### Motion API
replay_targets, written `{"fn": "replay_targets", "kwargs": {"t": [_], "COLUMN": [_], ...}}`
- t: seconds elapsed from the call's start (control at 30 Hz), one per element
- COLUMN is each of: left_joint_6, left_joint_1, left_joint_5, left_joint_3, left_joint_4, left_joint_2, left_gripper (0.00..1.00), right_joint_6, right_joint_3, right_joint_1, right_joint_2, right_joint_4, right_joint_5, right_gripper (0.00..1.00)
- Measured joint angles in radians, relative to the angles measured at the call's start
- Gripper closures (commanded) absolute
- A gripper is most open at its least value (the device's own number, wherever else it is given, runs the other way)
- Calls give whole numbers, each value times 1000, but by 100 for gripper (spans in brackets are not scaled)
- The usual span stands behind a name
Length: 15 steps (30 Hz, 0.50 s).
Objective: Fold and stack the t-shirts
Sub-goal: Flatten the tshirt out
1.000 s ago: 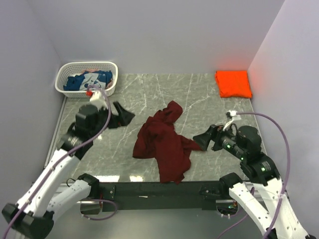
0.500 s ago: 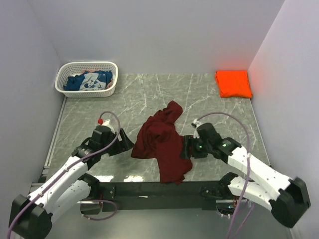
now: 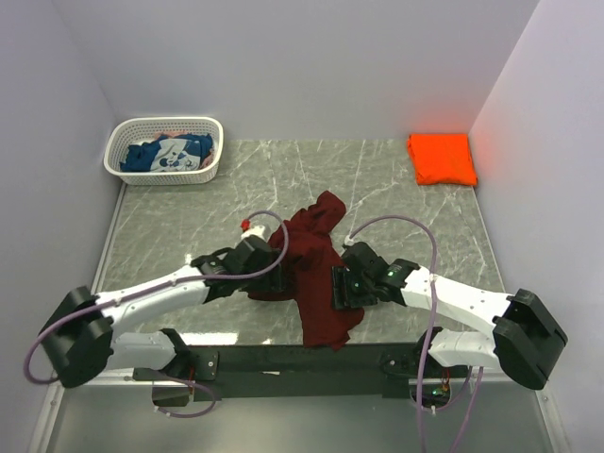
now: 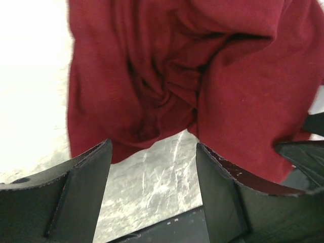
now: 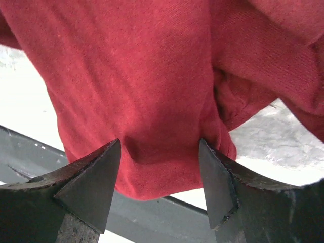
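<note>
The maroon t-shirt (image 3: 316,283) lies crumpled on the bench (image 3: 406,203). The left claw (image 4: 153,147) and right claw (image 5: 159,143) flank it, both spread.

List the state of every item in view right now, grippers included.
maroon t-shirt, crumpled and unfolded, mid-table
orange t-shirt, folded, far right corner
basket, upright, far left corner
blue t-shirt, bunched inside the basket
left gripper, open at the maroon t-shirt's edge
right gripper, open over the maroon t-shirt
</note>
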<state>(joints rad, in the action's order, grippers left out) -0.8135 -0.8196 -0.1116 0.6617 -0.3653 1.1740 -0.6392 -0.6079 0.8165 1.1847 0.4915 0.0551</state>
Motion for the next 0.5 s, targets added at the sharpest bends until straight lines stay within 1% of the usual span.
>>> {"fn": "replay_targets", "kwargs": {"t": [0.07, 0.33, 0.4, 0.5], "left_joint_6": [-10, -30, -38, -44], "left_joint_1": [-45, -140, -156, -167], "left_joint_5": [-47, -206, -235, -275], "left_joint_3": [31, 121, 145, 164], "left_joint_4": [-7, -84, -98, -124], "left_joint_2": [56, 248, 298, 349], "left_gripper": [27, 26, 28, 35], "right_joint_6": [-4, -20, -22, -22], "right_joint_3": [0, 0, 1, 8], "right_joint_1": [0, 5, 5, 6], "right_joint_2": [2, 19, 19, 19], "right_joint_4": [-2, -5, -5, -12], "right_joint_5": [-11, -49, -49, -48], "right_gripper": [30, 30, 30, 31]}}
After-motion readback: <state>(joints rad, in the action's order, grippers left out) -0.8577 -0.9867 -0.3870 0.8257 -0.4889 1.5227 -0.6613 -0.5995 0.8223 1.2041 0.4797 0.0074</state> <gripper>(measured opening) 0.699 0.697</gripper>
